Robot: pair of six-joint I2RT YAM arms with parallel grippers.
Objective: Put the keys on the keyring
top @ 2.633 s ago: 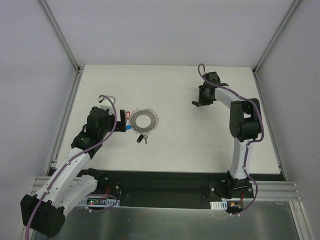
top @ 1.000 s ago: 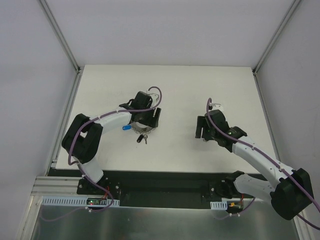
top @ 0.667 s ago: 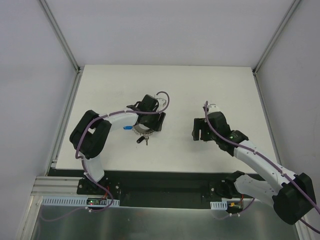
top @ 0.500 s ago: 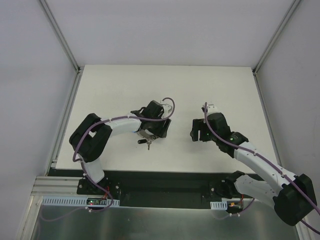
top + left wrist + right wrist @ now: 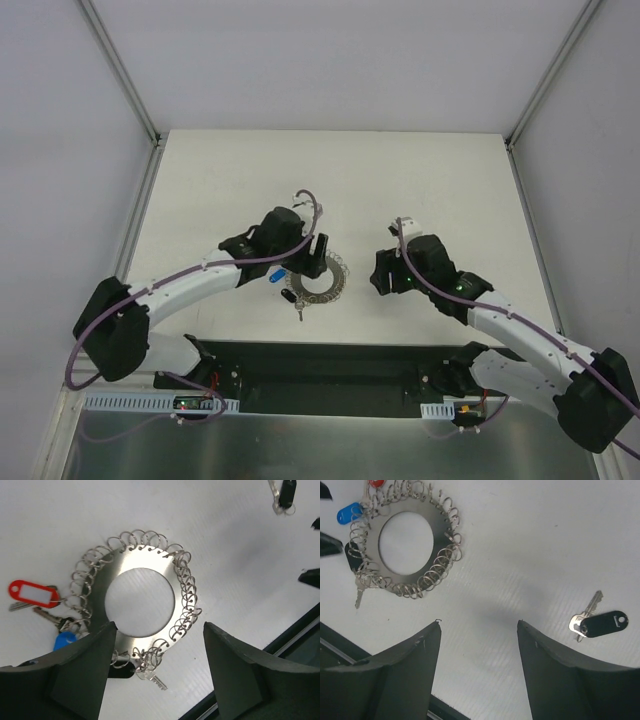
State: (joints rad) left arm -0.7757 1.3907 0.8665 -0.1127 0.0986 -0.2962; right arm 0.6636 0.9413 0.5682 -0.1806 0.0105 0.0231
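At near centre, the left gripper [image 5: 159,630] gapes over the stiff, slick keyring [image 5: 142,558], likely best pinched by its rim; the right gripper [image 5: 479,625], likewise spread, hangs by a featherlight loose key [image 5: 600,623].

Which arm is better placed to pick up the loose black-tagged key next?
Right. The loose key lies close beside the open right pincer; the left pincer, also open, hangs over the keyring, with that key at the far corner of its view.
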